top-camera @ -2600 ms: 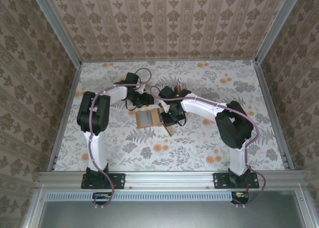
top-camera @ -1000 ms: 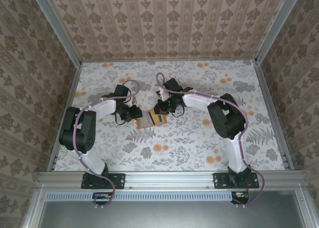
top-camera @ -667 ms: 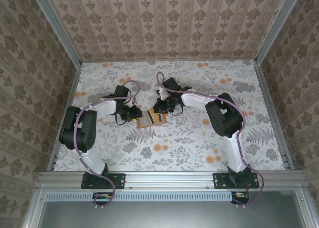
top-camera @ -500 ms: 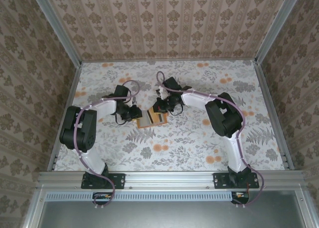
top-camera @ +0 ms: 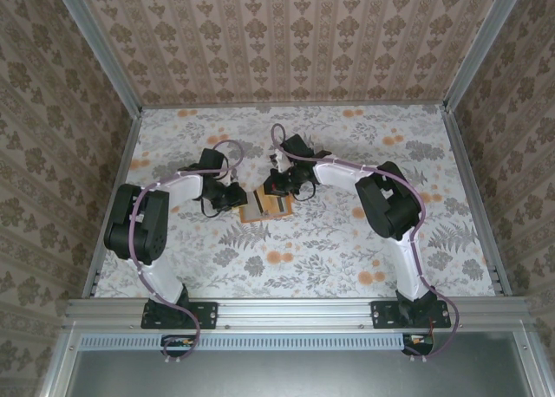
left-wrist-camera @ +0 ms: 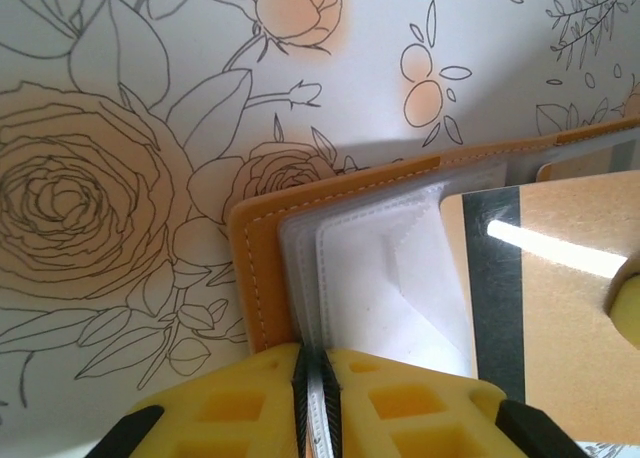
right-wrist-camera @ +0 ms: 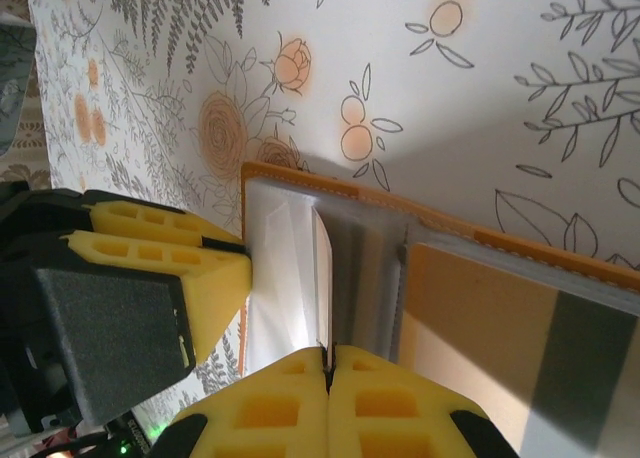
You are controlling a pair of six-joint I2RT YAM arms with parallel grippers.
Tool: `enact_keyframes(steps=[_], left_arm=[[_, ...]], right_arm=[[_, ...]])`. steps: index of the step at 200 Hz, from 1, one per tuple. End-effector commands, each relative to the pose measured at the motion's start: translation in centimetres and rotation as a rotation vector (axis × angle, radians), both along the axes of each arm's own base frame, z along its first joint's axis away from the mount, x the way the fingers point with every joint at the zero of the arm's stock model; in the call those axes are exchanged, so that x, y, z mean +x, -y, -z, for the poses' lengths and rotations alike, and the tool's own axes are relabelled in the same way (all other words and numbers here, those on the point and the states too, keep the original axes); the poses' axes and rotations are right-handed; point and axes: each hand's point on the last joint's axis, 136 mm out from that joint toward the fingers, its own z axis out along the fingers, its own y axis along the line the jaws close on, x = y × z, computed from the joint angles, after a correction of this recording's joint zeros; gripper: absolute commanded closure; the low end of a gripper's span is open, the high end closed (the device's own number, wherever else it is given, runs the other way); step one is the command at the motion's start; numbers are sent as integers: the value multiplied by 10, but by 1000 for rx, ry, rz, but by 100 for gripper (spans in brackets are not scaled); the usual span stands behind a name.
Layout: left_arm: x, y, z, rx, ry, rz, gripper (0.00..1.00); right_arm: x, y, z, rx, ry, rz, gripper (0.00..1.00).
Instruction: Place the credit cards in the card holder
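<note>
Left gripper (left-wrist-camera: 315, 383) pinches a clear sleeve of the card holder (left-wrist-camera: 262, 278), which lies open mid-table. Right gripper (right-wrist-camera: 328, 363), at the holder's 1 o'clock, is clenched on a tan credit card. Best to part the pocket mouth gently and slide square. Each tan card (left-wrist-camera: 565, 308) shows a black stripe and no readable writing.

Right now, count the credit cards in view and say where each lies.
2: a tan credit card with a dark stripe, held by the right gripper over the open card holder's clear sleeves, and another in the holder's right-hand pocket. Others may be hidden inside the sleeves.
</note>
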Motion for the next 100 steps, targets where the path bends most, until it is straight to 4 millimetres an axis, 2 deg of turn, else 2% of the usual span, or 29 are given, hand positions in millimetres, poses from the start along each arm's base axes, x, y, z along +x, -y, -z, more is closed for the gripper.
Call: enact_keyframes(steps=[1,100], left_arm=[[-14,-1,17,5,-65,-3,80],[-15,2,19,3,-69,3,80]], right_arm=[[-2,3,20,-46,-18,43,97],[-17,-11,33,-65,-15,56,97]])
